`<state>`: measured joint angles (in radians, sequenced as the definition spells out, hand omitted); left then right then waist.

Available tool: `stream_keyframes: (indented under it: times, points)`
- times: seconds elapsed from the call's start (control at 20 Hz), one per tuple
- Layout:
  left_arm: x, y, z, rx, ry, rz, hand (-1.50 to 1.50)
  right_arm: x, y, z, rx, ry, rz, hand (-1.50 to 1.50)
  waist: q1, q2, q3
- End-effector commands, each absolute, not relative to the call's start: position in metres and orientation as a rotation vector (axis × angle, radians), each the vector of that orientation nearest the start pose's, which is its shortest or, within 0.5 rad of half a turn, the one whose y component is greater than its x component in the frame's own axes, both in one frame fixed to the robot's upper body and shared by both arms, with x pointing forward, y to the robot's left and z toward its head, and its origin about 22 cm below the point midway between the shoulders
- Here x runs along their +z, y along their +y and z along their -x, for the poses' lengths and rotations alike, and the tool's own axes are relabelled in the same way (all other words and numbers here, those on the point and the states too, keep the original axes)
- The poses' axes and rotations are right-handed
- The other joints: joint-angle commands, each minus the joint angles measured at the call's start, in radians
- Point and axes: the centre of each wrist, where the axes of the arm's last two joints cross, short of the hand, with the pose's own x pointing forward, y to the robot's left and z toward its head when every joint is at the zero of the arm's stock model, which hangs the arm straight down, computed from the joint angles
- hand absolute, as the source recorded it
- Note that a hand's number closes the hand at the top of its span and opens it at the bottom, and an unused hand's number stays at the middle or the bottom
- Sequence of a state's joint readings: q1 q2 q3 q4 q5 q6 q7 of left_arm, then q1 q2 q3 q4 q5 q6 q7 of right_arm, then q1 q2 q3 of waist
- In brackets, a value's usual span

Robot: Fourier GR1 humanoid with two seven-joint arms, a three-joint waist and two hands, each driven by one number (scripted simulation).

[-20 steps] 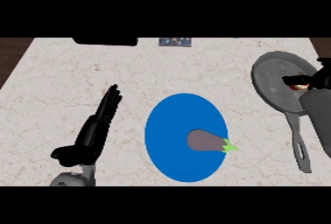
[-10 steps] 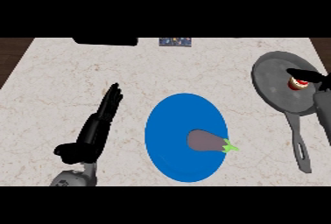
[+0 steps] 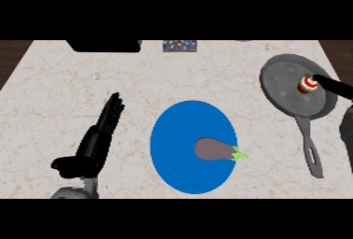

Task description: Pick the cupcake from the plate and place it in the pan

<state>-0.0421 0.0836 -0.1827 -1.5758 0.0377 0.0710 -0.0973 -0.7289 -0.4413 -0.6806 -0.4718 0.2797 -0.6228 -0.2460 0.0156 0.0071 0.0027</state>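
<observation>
You are looking steeply down at a pale marbled counter (image 3: pixel 55 93). Your left hand (image 3: pixel 96 137) lies at the near left, well apart from everything else, its fingers straight and pressed together, pointing toward the far side, with the thumb sticking out to the left near the wrist. It holds nothing.

Your right hand (image 3: pixel 338 87) comes in from the right edge. Only part of it shows: one dark finger reaches left over the pan (image 3: pixel 293 93), its tip touching or just beside the cupcake (image 3: pixel 307 84). A second dark part hangs lower at the right edge, beside the pan's handle. You cannot tell from this view whether those fingers pinch the cupcake or are spread.

There is one cupcake, small, with a red and white top. It sits inside the pan, toward the pan's right side. There is one pan, dark grey and round, at the far right, with its handle running toward you.

One blue plate (image 3: pixel 183 135) sits in the middle of the counter. On its right half lies one eggplant (image 3: pixel 214 149), brownish with a green stem pointing right.

At the far edge you can see a black object (image 3: pixel 103 45) and a small patterned square (image 3: pixel 180 45). Nothing lies between the plate and the pan.
</observation>
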Motion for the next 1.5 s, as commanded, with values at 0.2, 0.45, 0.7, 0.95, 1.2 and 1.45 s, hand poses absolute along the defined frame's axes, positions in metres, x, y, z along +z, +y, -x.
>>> stream_keyframes:
  times: [0.2, 0.45, 0.7, 0.95, 1.2, 1.45]
  points:
    - [0.004, 0.212, -0.242, -0.115, -1.692, 0.048, 0.00, 0.000, -0.417, -0.330, -0.452, -1.528, 0.849, -1.50, -0.022, -0.010, -0.003]
    - [0.002, 0.210, -0.239, -0.115, -1.703, 0.053, 0.00, -0.006, -0.407, -0.289, -0.368, -1.549, 0.819, -1.50, -0.033, -0.014, -0.004]
    - [-0.001, 0.211, -0.249, -0.127, -1.698, 0.049, 0.00, -0.023, -0.379, -0.259, -0.342, -1.556, 0.855, -1.50, -0.026, -0.009, -0.003]
    - [0.011, 0.190, -0.245, -0.122, -1.703, 0.069, 0.00, -0.005, -0.375, -0.253, -0.334, -1.514, 0.867, -1.50, -0.018, -0.008, -0.003]
    - [-0.003, 0.205, -0.240, -0.122, -1.708, 0.055, 0.00, -0.002, -0.362, -0.245, -0.305, -1.508, 0.878, -1.50, -0.017, -0.008, -0.003]
    - [0.000, 0.198, -0.241, -0.124, -1.696, 0.063, 0.00, -0.011, -0.374, -0.250, -0.310, -1.464, 0.900, -1.50, -0.015, -0.007, -0.003]
